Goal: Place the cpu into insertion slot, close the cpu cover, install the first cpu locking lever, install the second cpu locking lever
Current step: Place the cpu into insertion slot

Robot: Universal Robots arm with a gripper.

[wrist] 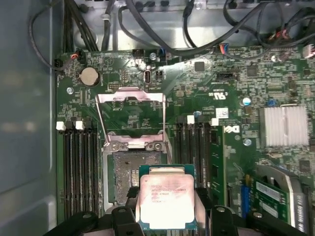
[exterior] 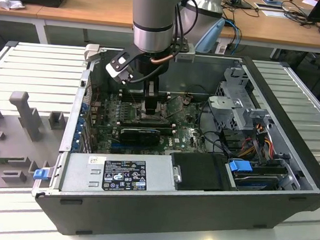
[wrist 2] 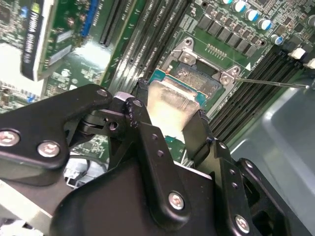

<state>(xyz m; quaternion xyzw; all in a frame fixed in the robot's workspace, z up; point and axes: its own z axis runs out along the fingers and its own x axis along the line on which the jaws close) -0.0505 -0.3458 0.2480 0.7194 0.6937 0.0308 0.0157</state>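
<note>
My gripper (exterior: 151,109) reaches down into the open computer case over the motherboard. It is shut on the cpu (wrist: 167,199), a flat pale square chip with a green edge, pinched between the two black fingers (wrist 2: 140,105). The chip (wrist 2: 170,105) hangs just above the board and overlaps one side of the insertion slot (wrist: 130,177), a dark square socket with a silvery rim. The cpu cover (wrist: 130,115), a thin metal frame, stands swung open beyond the socket. A thin wire locking lever (wrist 2: 270,82) sticks out past the socket's corner.
Long black memory slots (wrist: 78,167) flank the socket on both sides. A black card (exterior: 140,134) and the grey power supply box (exterior: 115,174) lie nearer the case front. Cables and a drive cage (exterior: 238,103) fill the exterior view's right.
</note>
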